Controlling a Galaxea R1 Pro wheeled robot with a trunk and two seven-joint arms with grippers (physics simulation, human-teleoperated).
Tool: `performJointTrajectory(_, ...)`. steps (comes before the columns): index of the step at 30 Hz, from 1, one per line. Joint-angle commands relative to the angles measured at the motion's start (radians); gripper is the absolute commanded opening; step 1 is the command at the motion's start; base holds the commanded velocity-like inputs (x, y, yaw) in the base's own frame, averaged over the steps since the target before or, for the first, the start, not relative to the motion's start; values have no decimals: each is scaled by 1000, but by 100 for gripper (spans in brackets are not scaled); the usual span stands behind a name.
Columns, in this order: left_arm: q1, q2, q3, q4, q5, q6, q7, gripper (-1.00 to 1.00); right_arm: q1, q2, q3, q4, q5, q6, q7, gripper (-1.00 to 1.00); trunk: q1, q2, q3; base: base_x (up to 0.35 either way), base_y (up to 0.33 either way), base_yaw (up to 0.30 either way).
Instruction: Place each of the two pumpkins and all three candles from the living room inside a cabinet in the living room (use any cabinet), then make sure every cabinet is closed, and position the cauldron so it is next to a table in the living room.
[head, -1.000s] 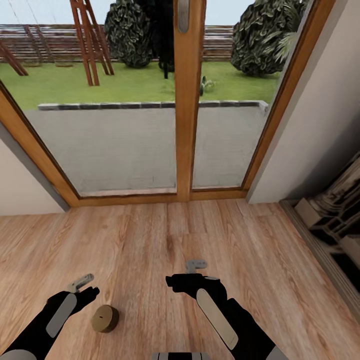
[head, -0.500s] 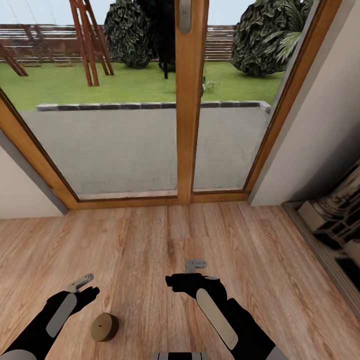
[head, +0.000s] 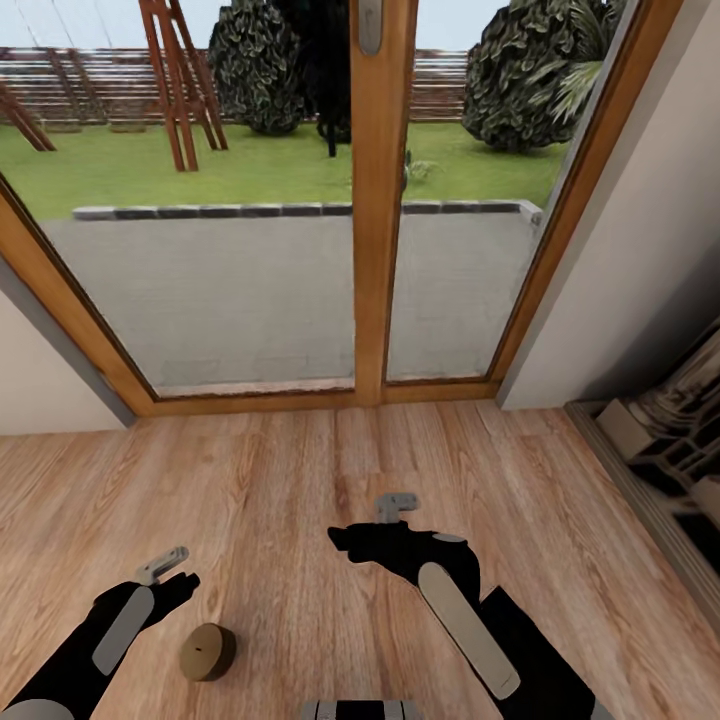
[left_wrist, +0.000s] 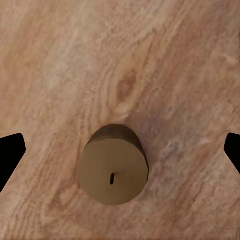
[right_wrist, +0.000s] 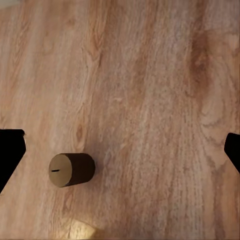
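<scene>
One candle (head: 207, 651) stands upright on the wood floor (head: 300, 480) before the glazed patio door (head: 375, 200), just beside my left gripper (head: 165, 566), whose spread, empty fingers frame it from above, I judge for a top-down pick; my right gripper (head: 395, 507), likewise spread and empty, has advanced toward the door since half a second ago, while the candle has not moved

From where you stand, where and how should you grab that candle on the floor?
Grip the candle across its round side wall, coming straight down from above with the left gripper. It stands upright on the wood floor with its wick up, and the wrist view shows it between the wide-open fingers, nothing beside it. It is short and squat, so close low on the wall, probably near the floor.
</scene>
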Motion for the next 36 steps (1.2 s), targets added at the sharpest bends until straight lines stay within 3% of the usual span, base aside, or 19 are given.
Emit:
performJointTrajectory(1, 0, 0, -1, -2, 10, 3, 8, 100, -1, -7, 1, -11, -23, 3, -10, 100, 4, -8, -4, 0, 0, 0)
performJointTrajectory(4, 0, 0, -1, -2, 10, 3, 9, 100, -1, -38, 1, -36, -78, 6, 5, 100, 15, -29, -13, 0, 0, 0)
performJointTrajectory(8, 0, 0, -1, -2, 10, 3, 11, 100, 0, -47, 0, -39, -100, 8, 39, 100, 31, -57, -26, 0, 0, 0)
performJointTrajectory(30, 0, 2, 0, 13, 15, 4, 13, 100, 0, -50, -1, -28, -105, 9, 53, 100, 115, -211, -95, 0, 0, 0)
performJointTrajectory(36, 0, 2, 2, 15, 14, 4, 14, 100, 0, -50, -1, -28, -105, 10, 53, 100, 118, -212, -118, 0, 0, 0)
